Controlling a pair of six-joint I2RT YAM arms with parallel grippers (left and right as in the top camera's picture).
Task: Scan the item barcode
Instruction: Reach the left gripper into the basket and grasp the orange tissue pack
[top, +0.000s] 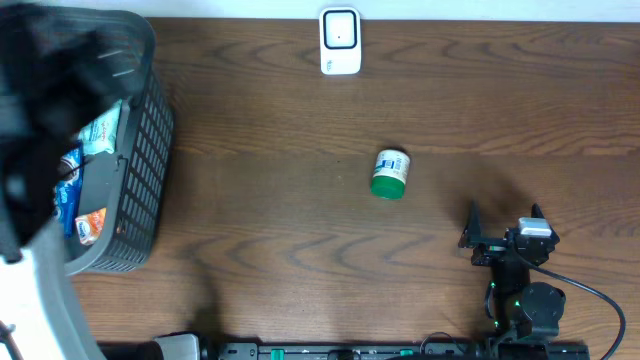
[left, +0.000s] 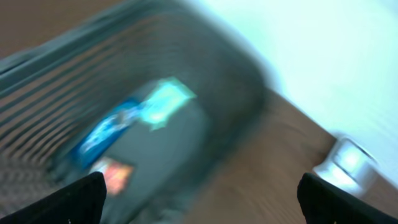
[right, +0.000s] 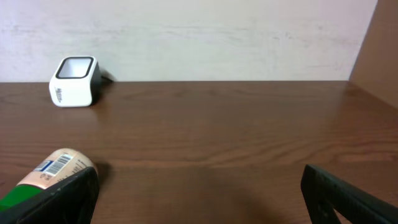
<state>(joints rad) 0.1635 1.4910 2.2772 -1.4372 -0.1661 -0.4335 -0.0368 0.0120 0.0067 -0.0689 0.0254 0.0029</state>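
Note:
The item, a small bottle (top: 389, 173) with a green cap, lies on its side mid-table. In the right wrist view the bottle (right: 43, 177) shows a barcode label, just beyond the left finger. The white scanner (top: 340, 42) stands at the table's far edge, and the scanner (right: 74, 81) also shows in the right wrist view. My right gripper (top: 503, 222) rests open near the front right, nothing between its fingers. My left gripper (left: 199, 193) is open and empty above the basket, with its arm a dark blur at the overhead view's top left.
A dark mesh basket (top: 150, 170) at the left edge holds several coloured packets (top: 85, 200). The left wrist view is motion-blurred, showing the basket (left: 186, 74) and a white object (left: 348, 162) at the right. A pale wall lies beyond the table's far edge.

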